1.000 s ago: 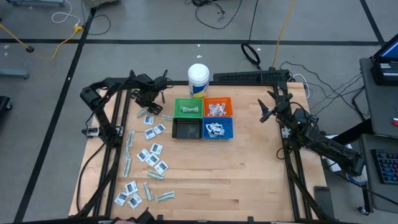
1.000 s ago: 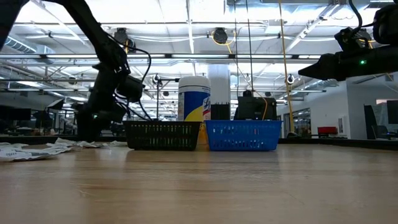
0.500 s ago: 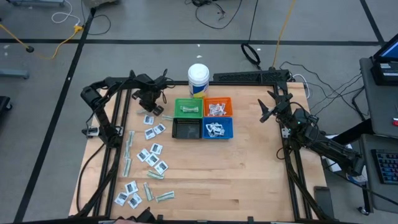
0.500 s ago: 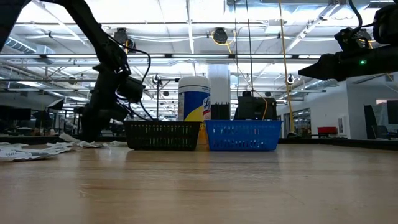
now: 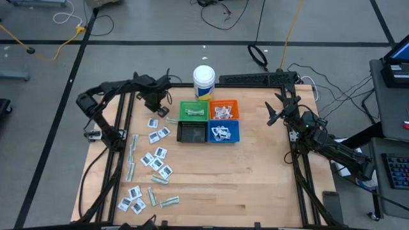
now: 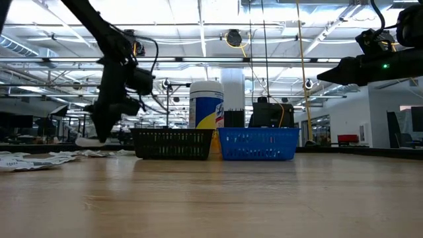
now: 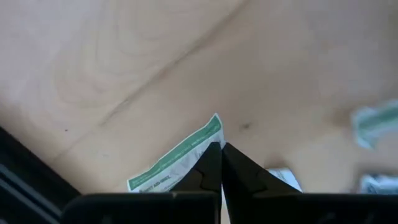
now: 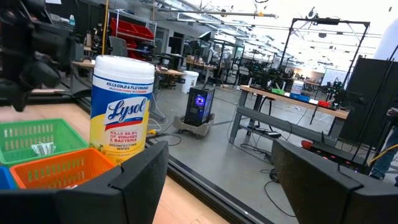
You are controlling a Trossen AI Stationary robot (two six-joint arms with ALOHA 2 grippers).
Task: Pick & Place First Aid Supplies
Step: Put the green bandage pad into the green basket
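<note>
The left gripper point(image 7: 221, 149) hangs above the far left of the wooden worktop point(image 5: 255, 172), jaws clenched on the edge of a slim pale-green strip packet point(image 7: 177, 160), lifted clear of the wood. More first aid packets point(image 5: 156, 160) lie scattered along the left side, just left of four square bins point(image 5: 208, 121). The packet looks light, thin and floppy, so an edge pinch probably suits it. The right gripper point(image 8: 214, 168) waits at the right, jaws released.
</note>
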